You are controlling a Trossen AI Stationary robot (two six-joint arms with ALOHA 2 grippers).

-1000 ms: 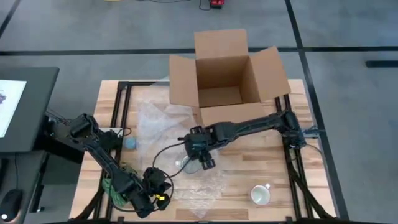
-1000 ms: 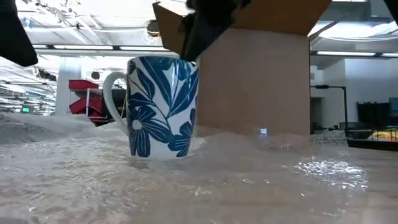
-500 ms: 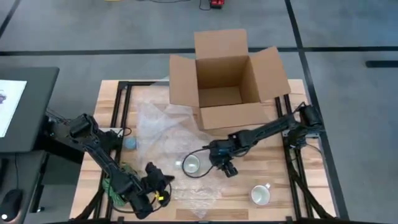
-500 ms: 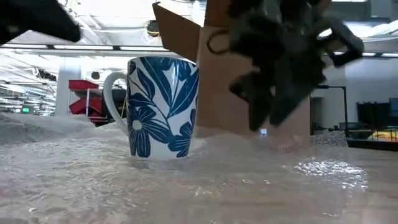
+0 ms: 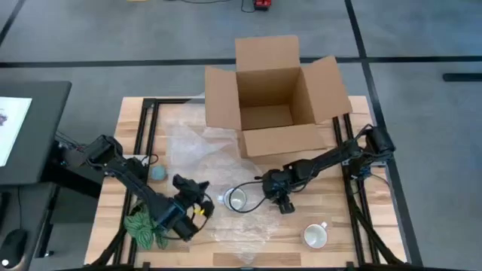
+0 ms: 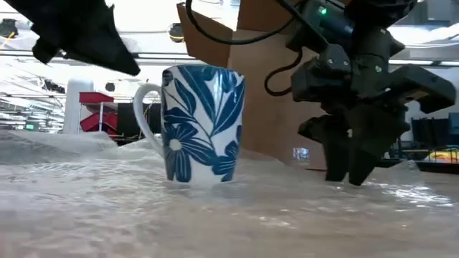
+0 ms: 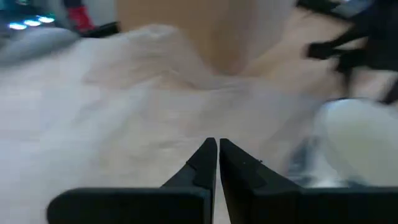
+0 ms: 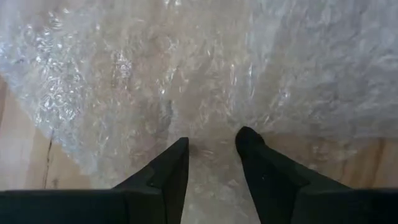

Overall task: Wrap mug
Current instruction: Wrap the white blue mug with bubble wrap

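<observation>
So the right end effector point(image 5: 282, 202) just let go of the mug point(image 5: 235, 199) and dropped beside it, fingers apart over the bubble wrap point(image 8: 155, 81). Mug's upright on the wrap mid-surface. Left end effector point(image 5: 197, 203), fingers together, moved in close, so wrapping's probably next.

1. Two mugs are standing on the table: a floral one point(image 5: 236, 199) and a white one point(image 5: 316, 236).
2. One box point(image 5: 273, 98) is sitting open.
3. One bubble wrap sheet point(image 5: 197, 150) is lying flat.
4. Two grippers are hovering: left point(image 5: 202, 203), right point(image 5: 285, 205).
</observation>
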